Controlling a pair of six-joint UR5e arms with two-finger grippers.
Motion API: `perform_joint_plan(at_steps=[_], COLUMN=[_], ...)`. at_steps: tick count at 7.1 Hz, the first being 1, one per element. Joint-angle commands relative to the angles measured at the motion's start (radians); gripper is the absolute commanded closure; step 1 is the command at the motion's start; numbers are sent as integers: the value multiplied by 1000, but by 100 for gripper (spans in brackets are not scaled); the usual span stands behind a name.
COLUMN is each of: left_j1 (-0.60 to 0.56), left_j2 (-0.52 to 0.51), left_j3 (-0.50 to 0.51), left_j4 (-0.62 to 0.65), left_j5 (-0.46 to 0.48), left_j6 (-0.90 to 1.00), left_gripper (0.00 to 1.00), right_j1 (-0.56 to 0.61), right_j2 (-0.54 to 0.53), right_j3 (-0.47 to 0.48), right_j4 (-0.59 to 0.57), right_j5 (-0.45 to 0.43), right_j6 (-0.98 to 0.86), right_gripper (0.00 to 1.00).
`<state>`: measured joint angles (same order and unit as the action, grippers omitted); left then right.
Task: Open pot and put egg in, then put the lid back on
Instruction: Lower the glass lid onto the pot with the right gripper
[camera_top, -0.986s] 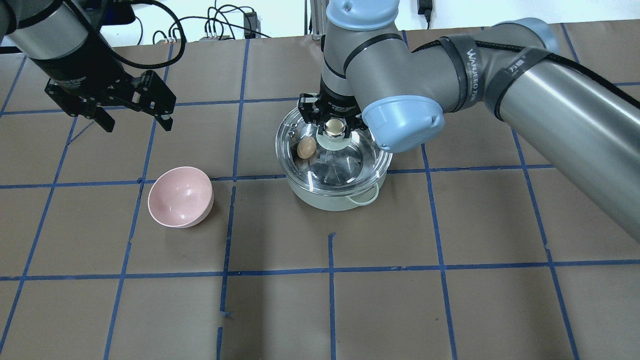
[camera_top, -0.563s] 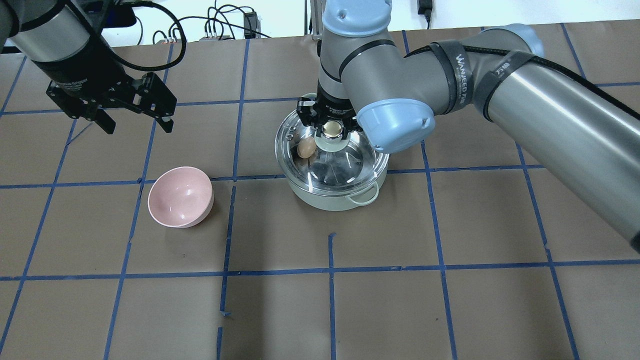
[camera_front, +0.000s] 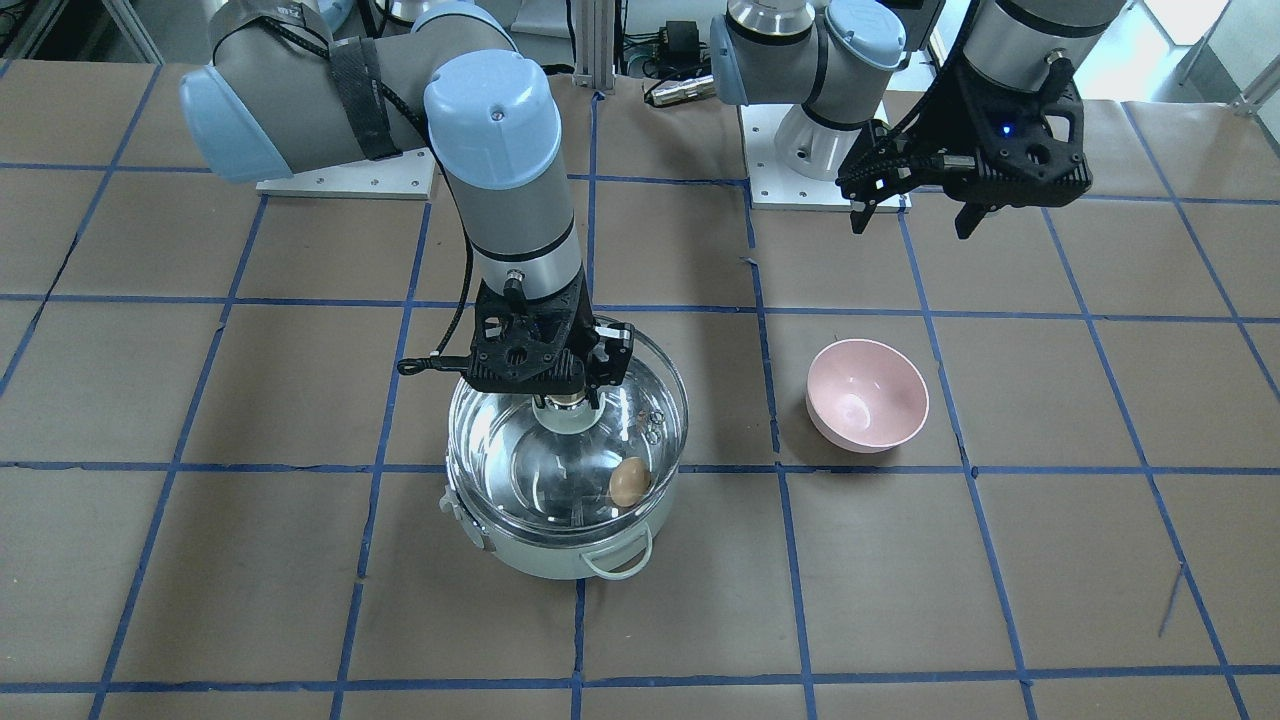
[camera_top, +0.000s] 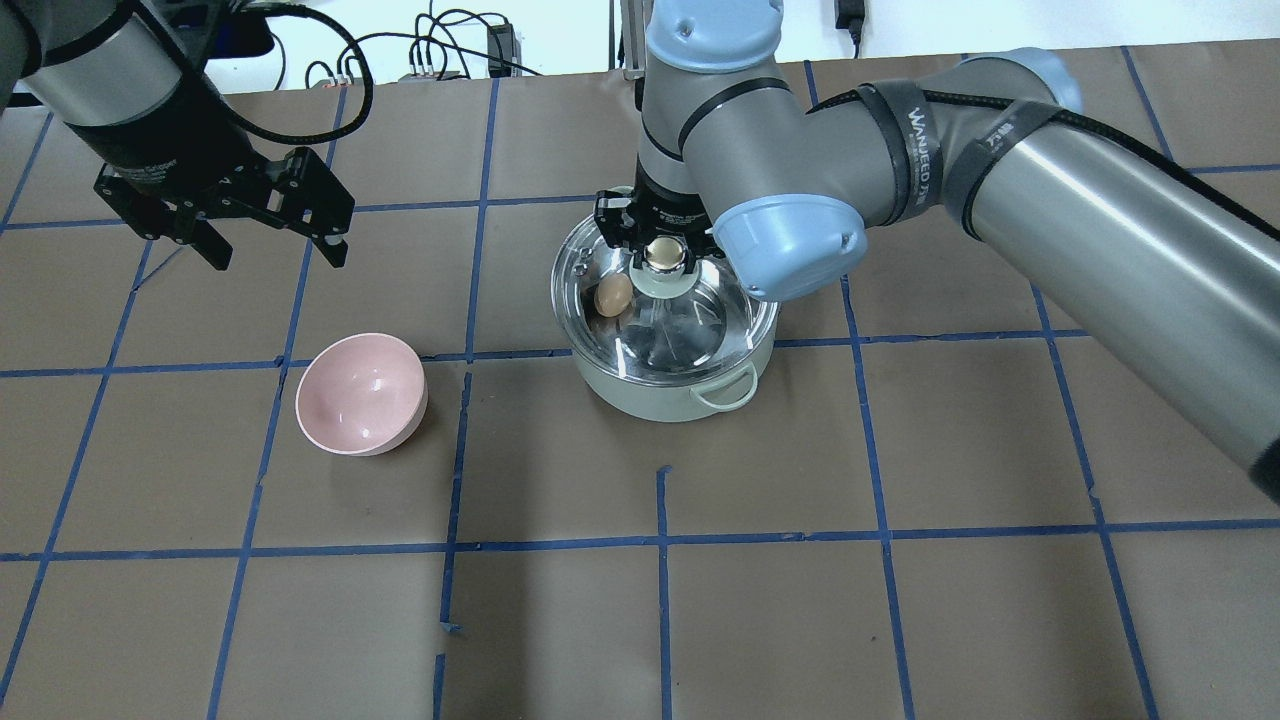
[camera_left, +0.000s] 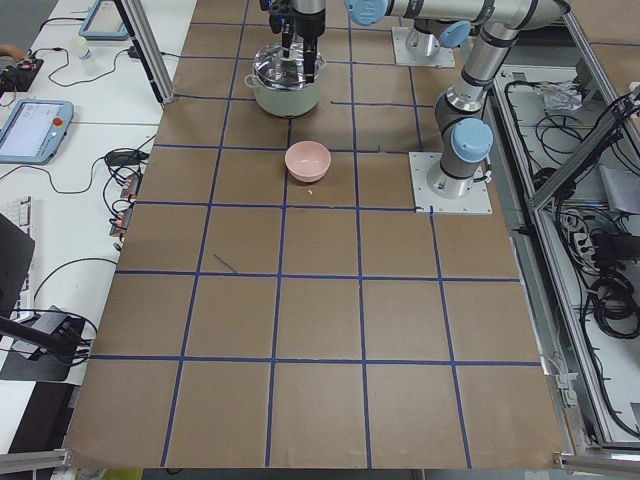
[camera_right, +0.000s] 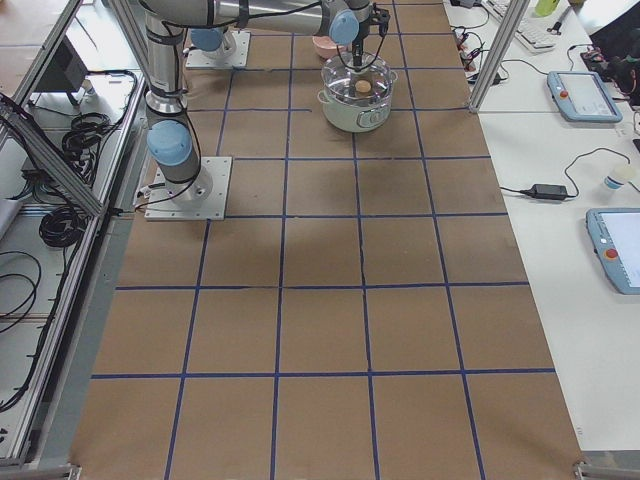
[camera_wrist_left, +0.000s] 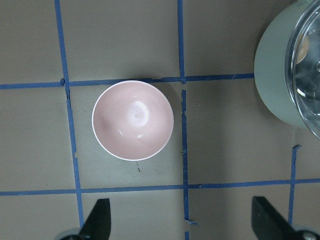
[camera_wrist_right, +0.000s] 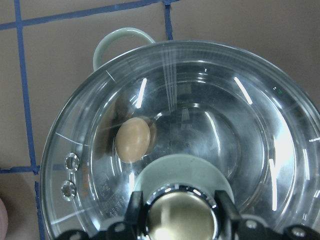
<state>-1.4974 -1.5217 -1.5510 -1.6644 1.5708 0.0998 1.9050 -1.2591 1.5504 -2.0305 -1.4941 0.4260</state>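
The brown paper tabletop (camera_top: 900, 620), taped into a blue grid, is carrying everything here. The right arm (camera_top: 1100, 200) is reaching in from the tabletop's right edge toward its middle, and the left arm (camera_top: 110, 70) is hanging over the far left corner in the overhead view. The pot (camera_top: 650, 400) is standing near the middle of the tabletop, a little nearer the operators' edge than the robot's edge, with one loop handle pointing toward the robot. The lid (camera_top: 700, 320) is lying over the pot's mouth and covering it; whether its rim is resting all the way round I cannot tell. A pink bowl (camera_top: 362, 394) is sitting upright and apart from the pot, on the side toward the left edge. The left end effector (camera_top: 275, 252) is hovering above bare paper beyond the bowl, its fingers spread wide and gripping nothing. The right end effector (camera_wrist_right: 179, 212) is pointing straight down and pinching the lid's knob (camera_top: 664, 255) between its fingers (camera_wrist_right: 134, 212). The egg (camera_top: 613, 295) is lying inside the pot under the glass, close to the wall on the bowl's side.
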Motion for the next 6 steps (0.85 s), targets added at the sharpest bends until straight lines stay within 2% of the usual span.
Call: perform_joint_plan(at_steps=[1, 3, 6], left_j1=[2, 2, 2], left_j2=[0, 0, 0], left_j3=[-1, 0, 0], left_j4=[0, 0, 3], left_j5=[0, 0, -2], left_j6=[0, 0, -3], left_gripper=[0, 0, 0], right_j1=[-7, -7, -9], right_j2=[20, 26, 27], right_j3=[-22, -20, -13], right_j4=[-1, -1, -8], right_j5=[2, 0, -5], right_j6=[-4, -7, -19], right_gripper=[76, 75, 59])
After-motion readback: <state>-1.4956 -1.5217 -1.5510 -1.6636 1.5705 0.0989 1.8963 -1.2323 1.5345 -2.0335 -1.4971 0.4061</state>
